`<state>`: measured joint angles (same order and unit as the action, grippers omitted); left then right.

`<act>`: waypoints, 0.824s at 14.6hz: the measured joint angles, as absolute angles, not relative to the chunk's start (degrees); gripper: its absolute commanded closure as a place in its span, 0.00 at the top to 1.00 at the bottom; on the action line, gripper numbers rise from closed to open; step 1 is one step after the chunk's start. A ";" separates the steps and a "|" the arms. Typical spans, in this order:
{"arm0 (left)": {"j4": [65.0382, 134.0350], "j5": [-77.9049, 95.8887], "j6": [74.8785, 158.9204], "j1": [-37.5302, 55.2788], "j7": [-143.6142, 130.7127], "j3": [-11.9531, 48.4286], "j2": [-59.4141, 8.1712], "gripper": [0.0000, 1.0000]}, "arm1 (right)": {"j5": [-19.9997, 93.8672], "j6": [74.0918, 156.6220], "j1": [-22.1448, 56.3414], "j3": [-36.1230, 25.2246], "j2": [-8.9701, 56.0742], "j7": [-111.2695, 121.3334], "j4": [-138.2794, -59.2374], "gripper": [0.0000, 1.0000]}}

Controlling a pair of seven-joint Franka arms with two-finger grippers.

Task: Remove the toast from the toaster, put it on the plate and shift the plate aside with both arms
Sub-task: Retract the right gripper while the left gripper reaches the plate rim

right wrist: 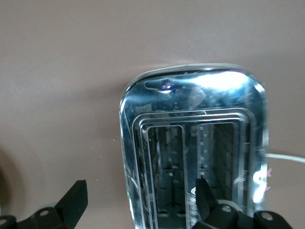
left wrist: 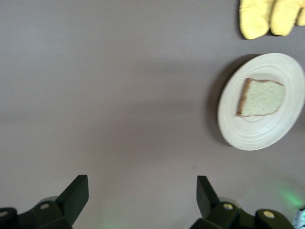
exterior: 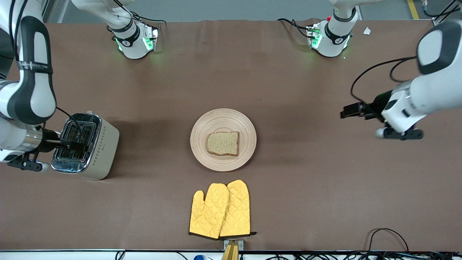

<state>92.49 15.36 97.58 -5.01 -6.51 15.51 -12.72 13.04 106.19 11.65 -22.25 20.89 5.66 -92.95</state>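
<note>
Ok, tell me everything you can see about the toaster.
The toaster is a boxy two-slot model with cream sides carrying a dotted pattern and a shiny chrome top. It stands upright on the brown table toward the right arm's end. Both slots look empty. A white cord leaves one long side. The right gripper hangs open over its slots, not visibly touching it.

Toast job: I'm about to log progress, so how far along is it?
Done: the toast lies flat on the wooden plate, and both toaster slots look empty in the right wrist view. In hand: nothing is gripped; the right gripper hangs open over the toaster, and the left gripper is open over bare table toward the left arm's end. Left: moving the plate aside with both arms.
</note>
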 measured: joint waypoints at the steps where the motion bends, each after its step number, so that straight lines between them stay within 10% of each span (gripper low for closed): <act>1: 93.56 16.51 100.75 -4.97 -6.25 16.98 -14.23 1.00 | 10.71 105.77 11.76 -22.17 19.03 6.30 -92.61 1.00; 12: 100.81 36.39 118.21 -4.73 6.93 24.93 -29.25 0.81 | 0.18 88.13 14.31 -21.29 -1.19 6.60 -91.30 1.00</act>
